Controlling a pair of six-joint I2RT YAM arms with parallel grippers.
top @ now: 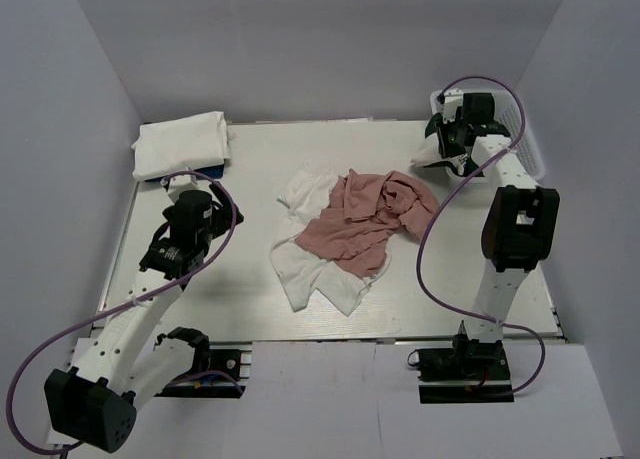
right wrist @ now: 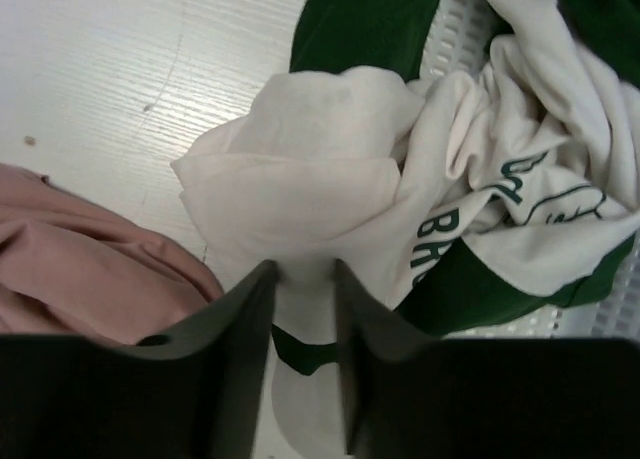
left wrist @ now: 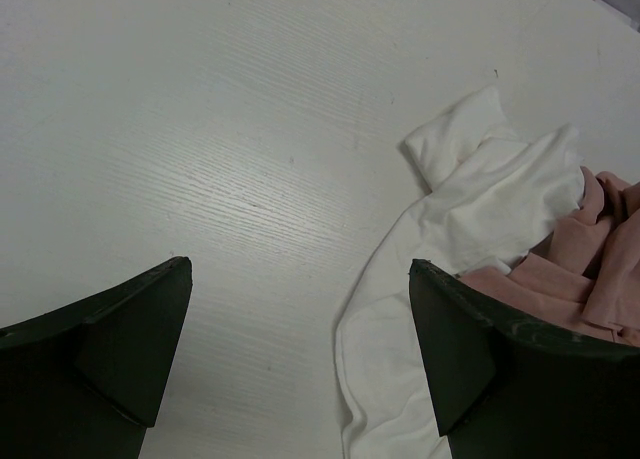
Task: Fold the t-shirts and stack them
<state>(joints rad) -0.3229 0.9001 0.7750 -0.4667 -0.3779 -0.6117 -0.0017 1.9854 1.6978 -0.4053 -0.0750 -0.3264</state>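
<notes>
White t-shirt (right wrist: 300,179) sits pinched in right tool (right wrist: 305,269) beside green shirt (right wrist: 370,19) (over mesh basket (right wrist: 455,24)); left tool (left wrist: 300,267) gapes.

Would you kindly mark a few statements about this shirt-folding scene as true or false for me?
1. The pink shirt lies partly over a spread white shirt. True.
2. The left jaws are shut. False: they stand wide open above the table.
3. A folded white shirt sits in the far left corner. True.
4. The right jaws hover over the pink shirt. False: they pinch a bunched white shirt beside the basket.
</notes>
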